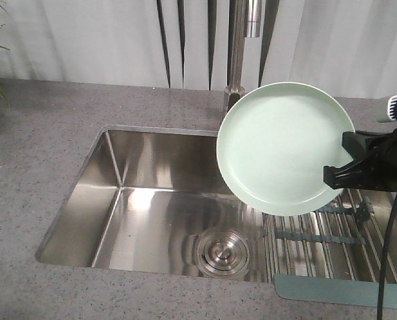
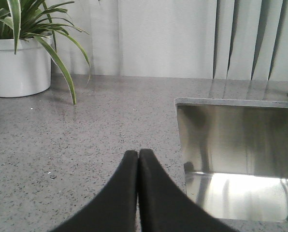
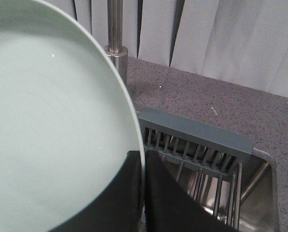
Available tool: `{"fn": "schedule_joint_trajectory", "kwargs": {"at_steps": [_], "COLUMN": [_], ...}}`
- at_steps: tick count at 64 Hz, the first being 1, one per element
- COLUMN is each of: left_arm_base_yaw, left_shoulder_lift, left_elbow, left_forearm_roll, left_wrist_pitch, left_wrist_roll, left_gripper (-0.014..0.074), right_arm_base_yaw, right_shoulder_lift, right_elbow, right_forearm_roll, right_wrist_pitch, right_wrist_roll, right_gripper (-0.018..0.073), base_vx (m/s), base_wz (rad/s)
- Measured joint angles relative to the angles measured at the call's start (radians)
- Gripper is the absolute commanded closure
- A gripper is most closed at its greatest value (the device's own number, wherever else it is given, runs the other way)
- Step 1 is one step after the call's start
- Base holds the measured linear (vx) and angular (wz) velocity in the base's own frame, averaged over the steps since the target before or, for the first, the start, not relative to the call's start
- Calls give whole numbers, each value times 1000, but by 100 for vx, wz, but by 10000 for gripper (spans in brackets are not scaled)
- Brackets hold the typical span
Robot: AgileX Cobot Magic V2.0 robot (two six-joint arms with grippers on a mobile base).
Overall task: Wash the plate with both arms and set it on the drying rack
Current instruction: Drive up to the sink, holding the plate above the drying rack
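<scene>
The right gripper pinches the plate by its right rim, one finger on each face. It holds the plate nearly upright in the air over the sink, with the lower edge above the left part of the drying rack and the upper left rim near the faucet. The left gripper has its fingers pressed together on nothing and hovers over the desk left of the sink, well apart from the plate. I judge the plate to be carried on one arm alone; whether it is rinsed cannot be told. The grasp is a thin pinch at the edge of a wide disc, so the plate could swing or slip. The sound way is to move slowly, keep the face upright and steer the rim clear of the faucet. The left gripper should spread and take the free left rim before any turning. For the rack, lower the bottom edge between two rods and release only once it rests.
</scene>
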Motion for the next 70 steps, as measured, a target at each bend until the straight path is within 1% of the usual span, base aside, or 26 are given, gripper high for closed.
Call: {"fn": "schedule_joint_trajectory", "kwargs": {"at_steps": [24, 70], "left_arm_base_yaw": [0, 0], "left_shoulder_lift": [0, 0], "left_elbow": [0, 0], "left_forearm_roll": [0, 0], "left_wrist_pitch": [0, 0], "left_wrist_roll": [0, 0], "left_gripper": [602, 602], "right_arm_base_yaw": [0, 0], "right_shoulder_lift": [0, 0], "right_elbow": [0, 0], "right_forearm_roll": [0, 0], "right_wrist_pitch": [0, 0], "right_wrist_roll": [0, 0], "right_gripper": [569, 569], "base_vx": [1, 0], "base_wz": [-8, -19]}}
